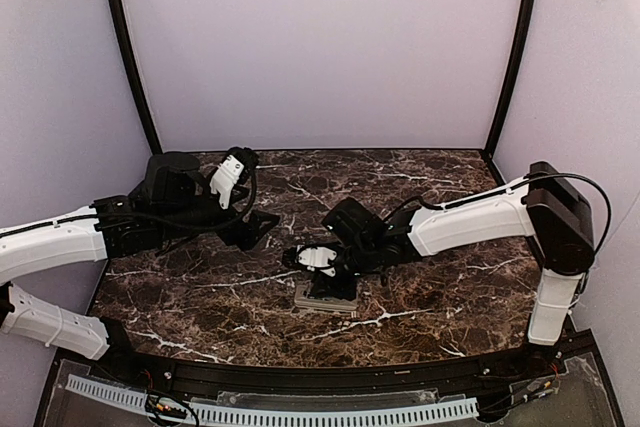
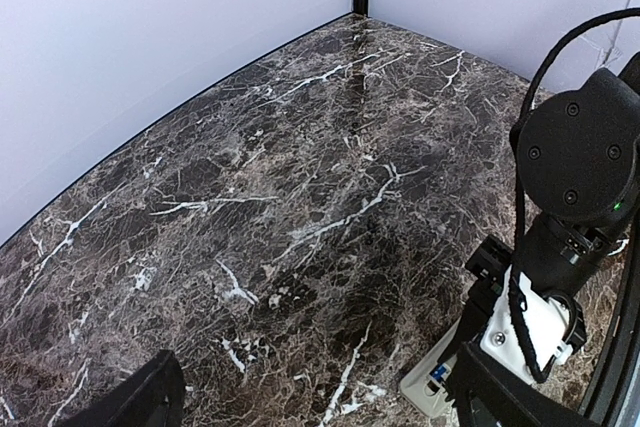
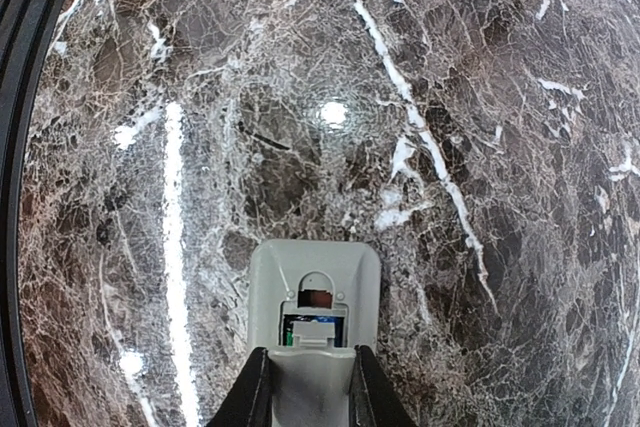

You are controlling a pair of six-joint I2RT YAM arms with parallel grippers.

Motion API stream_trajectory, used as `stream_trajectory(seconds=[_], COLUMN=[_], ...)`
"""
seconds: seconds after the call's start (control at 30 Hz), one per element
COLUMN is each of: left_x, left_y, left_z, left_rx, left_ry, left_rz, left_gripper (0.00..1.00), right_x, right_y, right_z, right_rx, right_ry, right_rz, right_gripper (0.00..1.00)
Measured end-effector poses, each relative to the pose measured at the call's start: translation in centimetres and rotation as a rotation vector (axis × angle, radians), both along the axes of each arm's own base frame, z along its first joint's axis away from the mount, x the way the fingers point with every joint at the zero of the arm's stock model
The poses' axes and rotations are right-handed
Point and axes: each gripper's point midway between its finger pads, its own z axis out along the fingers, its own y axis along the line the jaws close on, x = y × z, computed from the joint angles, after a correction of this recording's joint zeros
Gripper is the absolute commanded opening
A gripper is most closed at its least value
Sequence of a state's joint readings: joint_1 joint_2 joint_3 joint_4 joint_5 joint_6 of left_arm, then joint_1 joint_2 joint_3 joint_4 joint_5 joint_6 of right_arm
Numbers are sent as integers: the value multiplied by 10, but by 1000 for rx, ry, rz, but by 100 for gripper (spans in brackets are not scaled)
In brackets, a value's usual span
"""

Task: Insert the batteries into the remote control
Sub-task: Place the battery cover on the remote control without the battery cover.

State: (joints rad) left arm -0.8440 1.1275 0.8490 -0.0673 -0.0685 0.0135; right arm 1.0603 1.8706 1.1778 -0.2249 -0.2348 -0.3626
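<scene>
Right pincer (image 3: pixel 310 352) is at the right end of the remote control (image 3: pixel 315 272), which lies grey back up on the table (image 3: pixel 480 147), long axis running left to right. Fingers narrow-set, but clamped? Cannot tell. A blue battery (image 3: pixel 320 327) shows in the recess. Left pincer (image 2: pixel 315 377) gapes empty, farther off.

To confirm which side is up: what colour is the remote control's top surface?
Grey on the remote control, clearest in the right wrist view.

The right arm (image 2: pixel 575 157) hangs over the grey remote control (image 2: pixel 418 387) on the marble table (image 2: pixel 250 197).
</scene>
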Motion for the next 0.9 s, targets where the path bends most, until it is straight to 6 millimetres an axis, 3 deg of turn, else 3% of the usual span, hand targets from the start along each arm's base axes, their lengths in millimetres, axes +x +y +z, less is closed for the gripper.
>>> stream_trajectory(seconds=[0.4,0.9], left_x=[2,3], left_y=[2,2], left_z=[0,-3], left_rx=[0,6], left_ry=[0,5], left_rz=[6,9], left_gripper=[94,94], right_x=[1,0], right_y=[1,-1], right_z=[-12,-18], right_rx=[-32,-56], right_ry=[18,34], right_rz=[-6,-16], right_gripper=[29,30])
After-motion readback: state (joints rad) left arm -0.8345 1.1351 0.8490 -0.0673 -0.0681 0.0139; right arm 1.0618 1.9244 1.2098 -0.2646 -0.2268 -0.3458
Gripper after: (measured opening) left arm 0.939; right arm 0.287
